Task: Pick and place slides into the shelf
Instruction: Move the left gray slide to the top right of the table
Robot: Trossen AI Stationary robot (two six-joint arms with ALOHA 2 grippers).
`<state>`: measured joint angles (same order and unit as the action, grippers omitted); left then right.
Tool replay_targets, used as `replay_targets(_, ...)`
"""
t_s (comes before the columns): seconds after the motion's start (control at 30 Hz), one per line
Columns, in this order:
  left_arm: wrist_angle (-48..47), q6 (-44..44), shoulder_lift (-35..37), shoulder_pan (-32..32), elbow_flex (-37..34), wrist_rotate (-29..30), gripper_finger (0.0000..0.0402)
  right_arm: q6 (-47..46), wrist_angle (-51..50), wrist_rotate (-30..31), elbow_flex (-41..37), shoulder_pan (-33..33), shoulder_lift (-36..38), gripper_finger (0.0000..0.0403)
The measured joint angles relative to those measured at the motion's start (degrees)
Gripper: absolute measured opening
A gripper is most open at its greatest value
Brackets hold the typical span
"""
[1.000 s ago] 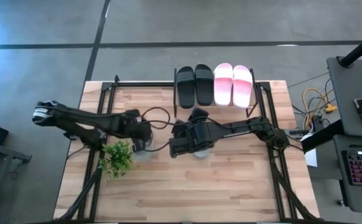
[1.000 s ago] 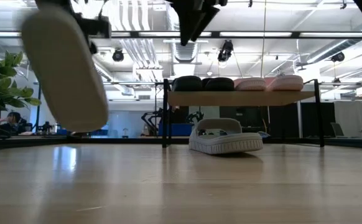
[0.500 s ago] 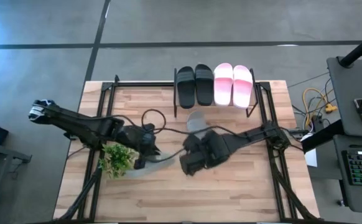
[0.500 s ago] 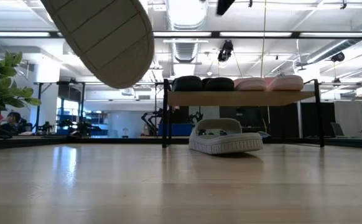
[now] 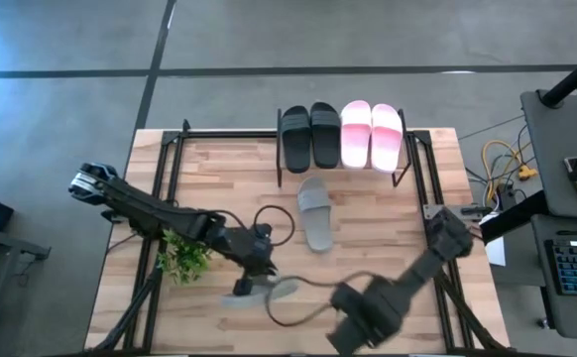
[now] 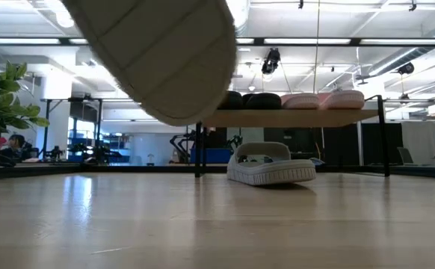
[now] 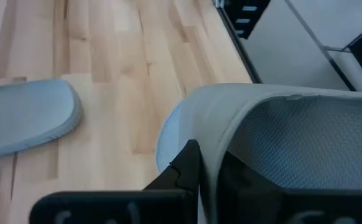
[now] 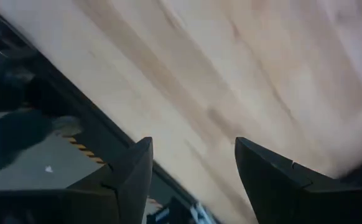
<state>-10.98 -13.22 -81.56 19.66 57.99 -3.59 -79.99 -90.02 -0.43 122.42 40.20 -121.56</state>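
My left gripper (image 5: 252,260) is shut on a grey slide (image 5: 264,293), held up above the near middle of the table; the low view shows its ribbed sole (image 6: 158,52) high in the air. The second grey slide (image 5: 315,211) lies sole down on the table in front of the shelf (image 6: 292,118). A black pair (image 5: 309,136) and a pale pink pair (image 5: 372,134) rest on the shelf's top board. My right gripper (image 5: 353,319) hangs open near the table's near edge, touching nothing; its wrist view shows the spread fingers (image 8: 131,177). My left gripper holds the grey slide by the edge of its wide strap (image 7: 231,124). The strap's edge is pinched between the two fingers, one finger (image 7: 187,165) outside it and the other under the strap. The slide is lifted clear of the table.
A potted plant (image 5: 184,253) stands near the table's left edge, close under my left arm. A black cable loops across the board (image 5: 274,223). Bare wood lies between the lying slide and the near edge. Black frame rails run along both table sides (image 5: 442,278).
My left gripper has carried the grey slide toward the table's near edge and to the right, past the plant. My right arm has drawn back from the table's middle toward the near edge, uncovering the second grey slide, which has stayed in place.
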Motion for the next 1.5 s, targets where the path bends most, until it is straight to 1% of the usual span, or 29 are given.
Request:
replay_targets(0.2,0.08,0.52,-4.79,-0.48,7.05,0.22,0.0,-11.58,-0.02,-3.51,-4.41,8.92,0.0,0.0219)
replay_targets(0.43,0.24,0.78,-12.26,-2.5,15.94,1.42,0.0,-24.55,1.82,-2.77,-5.15,19.13,0.02,0.0219)
replay_targets(0.63,0.25,7.4,-23.17,-2.95,28.92,1.57,0.0,-37.75,1.71,-2.52,-5.84,26.94,0.02,0.0219)
replay_targets(0.67,0.11,8.98,-25.19,-2.88,31.2,2.39,0.0,-39.9,1.66,-2.53,-6.07,28.21,0.02,0.0219)
replay_targets(0.73,-0.56,13.08,-29.05,-2.65,35.78,5.85,0.0,-43.12,1.65,-2.76,-6.58,30.36,0.02,0.0219)
replay_targets(0.83,-3.17,21.08,-33.92,-2.64,41.96,12.0,0.0,-44.9,1.63,-3.56,-7.36,31.97,0.24,0.0219)
replay_targets(0.93,-6.08,27.83,-37.31,-3.02,47.04,18.28,0.0,-43.54,2.37,-4.42,-8.0,32.63,0.31,0.0219)
replay_targets(1.0,-7.68,30.28,-39.27,-3.73,49.46,22.81,0.0,-42.02,2.69,-4.93,-8.45,32.81,0.3,0.0219)
replay_targets(1.07,-7.78,30.54,-40.93,-4.91,50.35,24.97,0.0,-41.07,2.69,-4.93,-8.89,32.84,0.24,0.0219)
replay_targets(1.27,-8.27,30.27,-44.43,-6.79,51.23,24.57,0.0001,-39.98,2.51,-4.92,-9.73,32.92,0.11,0.0219)
replay_targets(1.33,-7.67,30.1,-45.33,-6.8,51.5,24.1,0.0008,-39.97,2.41,-4.91,-9.98,32.92,0.11,0.0219)
replay_targets(1.43,-8.1,29.55,-46.5,-6.8,51.46,23.87,0.0037,-39.96,2.39,-4.93,-10.15,32.95,0.07,0.0219)
replay_targets(1.5,-8.26,26.89,-46.76,-6.82,51.46,23.81,0.0064,-39.96,2.35,-4.93,-10.15,32.97,0.07,0.0219)
